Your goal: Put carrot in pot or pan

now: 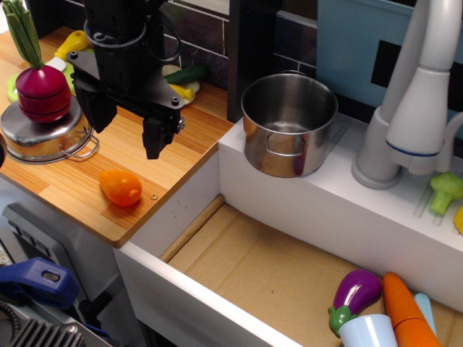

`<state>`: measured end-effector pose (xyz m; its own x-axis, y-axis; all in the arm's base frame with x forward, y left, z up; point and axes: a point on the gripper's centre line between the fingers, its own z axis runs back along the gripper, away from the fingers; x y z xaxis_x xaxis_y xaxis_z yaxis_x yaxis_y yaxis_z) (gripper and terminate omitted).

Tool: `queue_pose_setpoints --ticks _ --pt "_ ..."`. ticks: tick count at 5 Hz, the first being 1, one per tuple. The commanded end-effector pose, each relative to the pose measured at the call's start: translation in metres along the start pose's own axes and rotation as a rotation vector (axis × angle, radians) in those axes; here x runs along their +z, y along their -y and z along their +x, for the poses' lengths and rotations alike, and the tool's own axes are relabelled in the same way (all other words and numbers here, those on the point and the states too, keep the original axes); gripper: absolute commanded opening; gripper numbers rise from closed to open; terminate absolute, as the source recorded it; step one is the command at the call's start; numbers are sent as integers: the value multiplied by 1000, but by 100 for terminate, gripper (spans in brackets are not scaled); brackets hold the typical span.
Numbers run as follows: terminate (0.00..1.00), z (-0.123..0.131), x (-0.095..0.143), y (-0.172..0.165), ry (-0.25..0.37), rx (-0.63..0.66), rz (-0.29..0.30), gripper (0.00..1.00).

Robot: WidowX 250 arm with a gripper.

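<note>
The carrot [121, 188] lies on the wood counter [65, 188], near its edge. Just above it hangs the gripper [124, 134], its jaws wide open and holding nothing. I think it is about to grab, so it must drop down around the carrot. Farther back stands the empty pot [288, 123]. The arm's top is cut off.

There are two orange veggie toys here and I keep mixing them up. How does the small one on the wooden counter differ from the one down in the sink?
The stubby carrot is short and rounded; the long carrot is larger and tapered. The stubby one lies alone on the wooden counter, the long one in the sink beside a purple eggplant. Both are orange.
</note>
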<state>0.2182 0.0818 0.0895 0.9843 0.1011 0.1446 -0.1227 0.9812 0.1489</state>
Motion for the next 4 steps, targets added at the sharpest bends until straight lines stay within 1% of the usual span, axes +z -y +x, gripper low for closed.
queue_pose_setpoints --ticks 1,2,3,4 --pt "0 0 0 0 0 0 0 100" --pt "0 1 -2 -6 20 98 41 100" --pt "0 2 -4 -9 29 177 61 100" --pt "0 2 -9 -9 23 267 62 100"
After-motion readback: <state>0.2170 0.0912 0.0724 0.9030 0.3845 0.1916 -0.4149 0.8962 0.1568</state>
